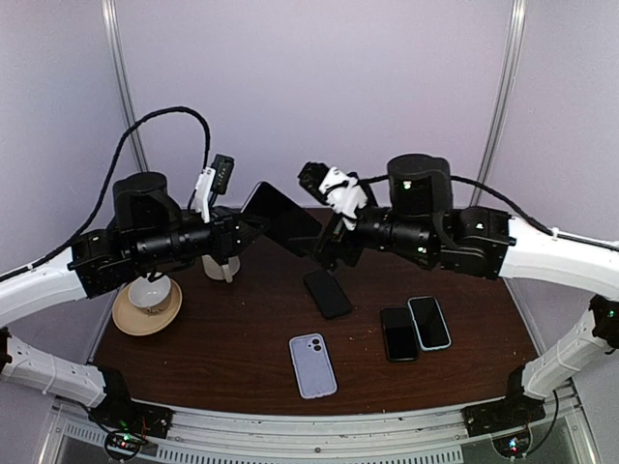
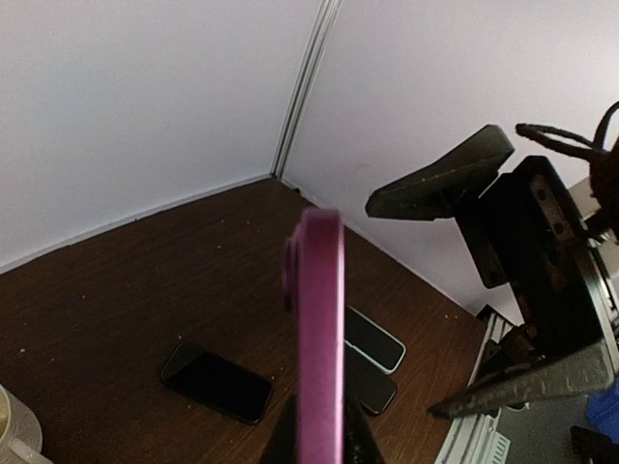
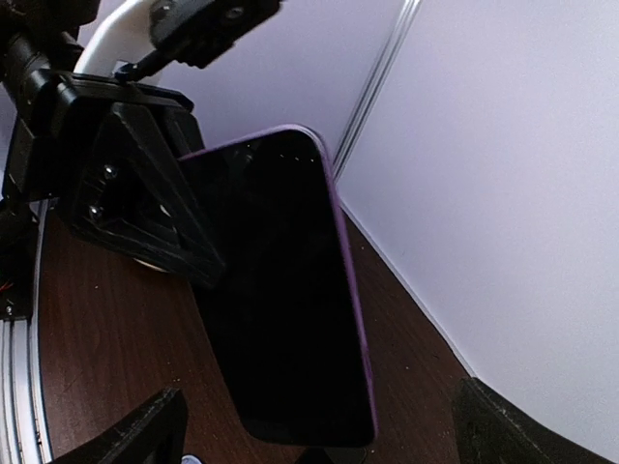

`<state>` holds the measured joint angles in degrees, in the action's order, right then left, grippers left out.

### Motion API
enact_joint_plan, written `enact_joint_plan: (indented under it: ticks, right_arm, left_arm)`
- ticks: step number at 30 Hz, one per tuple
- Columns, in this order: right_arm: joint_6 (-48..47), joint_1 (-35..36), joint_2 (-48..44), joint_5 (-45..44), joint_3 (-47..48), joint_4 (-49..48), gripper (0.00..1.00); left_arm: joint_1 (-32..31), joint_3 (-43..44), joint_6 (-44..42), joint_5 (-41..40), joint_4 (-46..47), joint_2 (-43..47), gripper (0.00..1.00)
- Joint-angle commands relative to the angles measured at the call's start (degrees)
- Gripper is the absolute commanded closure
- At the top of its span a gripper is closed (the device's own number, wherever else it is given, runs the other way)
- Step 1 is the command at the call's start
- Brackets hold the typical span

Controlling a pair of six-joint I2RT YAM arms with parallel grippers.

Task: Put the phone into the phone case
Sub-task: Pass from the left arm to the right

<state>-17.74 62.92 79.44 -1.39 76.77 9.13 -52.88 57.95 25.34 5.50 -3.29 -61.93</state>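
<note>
Between the two arms, above the table, hangs the phone, its dark screen framed by the rim of a purple phone case. My left gripper is shut on its left end, and in the left wrist view the fingertips pinch the case edge-on. At the phone's right end my right gripper stands open. Its fingers sit wide on either side, apart from the phone.
On the brown table lie a black phone, a dark phone beside a light-rimmed one, and a pale blue phone near the front. At the left are a cup on a saucer and a white mug.
</note>
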Motion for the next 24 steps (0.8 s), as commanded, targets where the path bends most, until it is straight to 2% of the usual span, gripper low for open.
enact_joint_plan:
  ticks: [1,10,15,24]
  right_arm:
    - [-8.79,2.74,6.74,-2.45,3.55,-7.83,0.00]
    - [-7.15,2.88,13.82,-5.84,7.67,-8.90,0.01]
    - [-4.66,2.89,14.35,-7.88,6.22,-13.14,0.14]
    - [-4.37,3.31,15.81,-10.82,6.20,-11.85,0.16]
  left_arm:
    - [-0.03,4.18,0.70,-2.55,-2.19,-0.92,1.00]
    - [-0.03,3.93,-0.21,-1.62,-1.74,-0.58,1.00]
    - [0.01,3.71,-0.12,-1.76,-1.48,-0.64,1.00]
    - [-0.03,3.40,-0.43,-1.27,-0.94,-0.76,1.00]
